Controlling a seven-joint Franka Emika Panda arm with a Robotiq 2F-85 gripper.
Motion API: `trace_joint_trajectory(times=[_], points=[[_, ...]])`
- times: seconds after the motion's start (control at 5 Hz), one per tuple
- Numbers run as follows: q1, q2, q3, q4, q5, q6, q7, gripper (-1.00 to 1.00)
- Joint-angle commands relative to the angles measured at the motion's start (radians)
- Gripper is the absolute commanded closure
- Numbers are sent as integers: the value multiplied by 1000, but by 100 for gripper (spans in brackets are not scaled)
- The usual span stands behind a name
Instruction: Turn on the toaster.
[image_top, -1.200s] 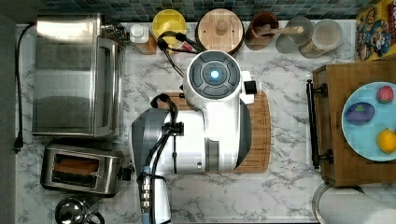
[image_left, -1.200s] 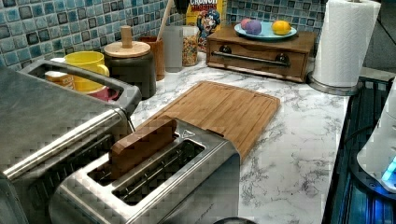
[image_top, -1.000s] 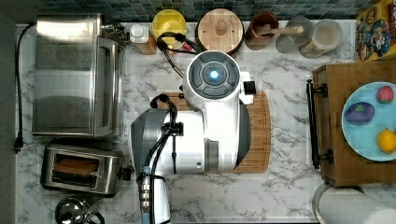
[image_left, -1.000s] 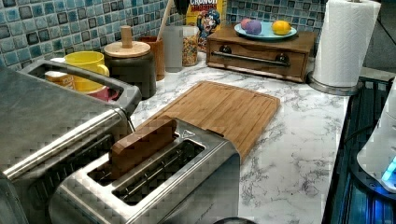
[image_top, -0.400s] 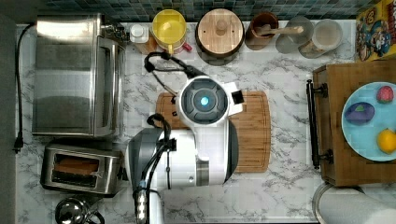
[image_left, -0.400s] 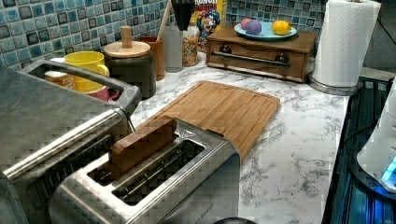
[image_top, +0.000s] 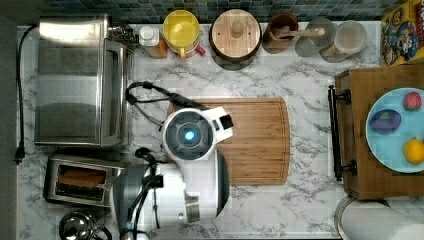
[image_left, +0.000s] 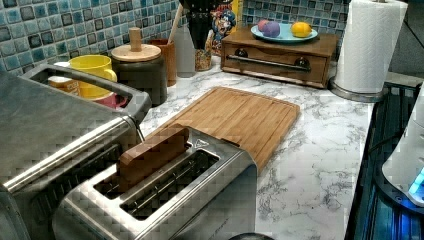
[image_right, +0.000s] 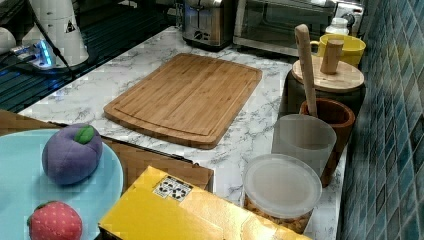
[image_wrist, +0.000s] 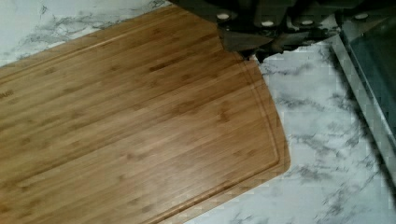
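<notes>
Kitchen (tiled backsplash (image_left: 60, 25), marble counter (image_top: 310, 75))

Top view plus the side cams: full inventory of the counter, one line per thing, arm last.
Small stainless-steel pop-up toaster: 1, silver, top view's lower left; brown slice in one slot.
Large steel toaster oven: 1, silver, top view's upper left.
Bamboo cutting board: 1, tan, centre of the counter.
Yellow mug: 1, by the tiled wall.
Dark canister with wooden lid: 1, beside the mug.
Brown wooden cup holding a spoon: 1, by the wall.
Lidded clear jar: 1, near the wall.
Cereal box: 1, yellow, top view's upper right.
Wooden drawer box: 1, brown, carries a light blue plate with three toy fruits.
Paper towel roll: 1, white.
Robot arm: 1, white, over the board's edge nearest the toaster.
</notes>
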Motion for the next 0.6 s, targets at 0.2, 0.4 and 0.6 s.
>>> trace_joint_trajectory(times=[0.2,0.4,0.6], points=[[96,-34,52,-132,55,31,-119,100],[116,-35,81,-164,65,38,-140,100],[147,-118,94,-239,122,109,-205,100]])
